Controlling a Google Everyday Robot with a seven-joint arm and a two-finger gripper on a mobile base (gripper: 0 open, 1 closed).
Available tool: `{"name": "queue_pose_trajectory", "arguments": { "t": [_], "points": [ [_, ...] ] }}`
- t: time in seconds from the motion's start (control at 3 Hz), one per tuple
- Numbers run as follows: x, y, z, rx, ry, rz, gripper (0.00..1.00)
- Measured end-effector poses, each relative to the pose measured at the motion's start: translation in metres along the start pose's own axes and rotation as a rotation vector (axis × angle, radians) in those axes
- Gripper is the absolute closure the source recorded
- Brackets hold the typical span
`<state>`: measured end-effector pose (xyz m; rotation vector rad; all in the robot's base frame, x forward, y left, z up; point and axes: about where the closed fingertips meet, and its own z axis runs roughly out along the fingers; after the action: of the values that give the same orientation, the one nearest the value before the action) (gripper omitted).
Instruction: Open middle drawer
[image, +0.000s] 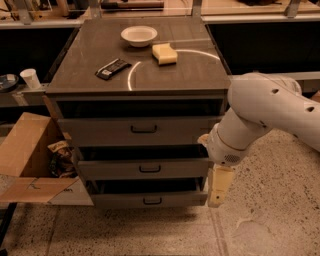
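Speckled floor and dark benches surround the grey cabinet. Its counter (200, 75) carries a bowl (139, 35), a sponge (164, 53) and a black packet (113, 68). Your middle drawer (145, 169), centre frame, looks barely out, its handle untouched. Your claw (220, 186) hangs just right of it, pointing down; you cannot tell whether it is spread or pressed together. Reaching and pulling remain.

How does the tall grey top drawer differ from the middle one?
The grey top drawer has a taller front than the grey middle drawer. The top drawer sits under the countertop, the middle drawer between two others. Both have black bar handles. The cream gripper hangs by the lowest drawer's right end.
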<state>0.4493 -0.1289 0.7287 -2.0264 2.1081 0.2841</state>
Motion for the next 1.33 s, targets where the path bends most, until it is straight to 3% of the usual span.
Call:
{"name": "queue_pose_trajectory", "arguments": {
  "t": [0.67, 1.33],
  "points": [
    [0.004, -0.012, 0.034, -0.021, 0.014, -0.022, 0.00],
    [0.029, -0.045, 0.166, -0.054, -0.038, -0.106, 0.00]
  ]
}}
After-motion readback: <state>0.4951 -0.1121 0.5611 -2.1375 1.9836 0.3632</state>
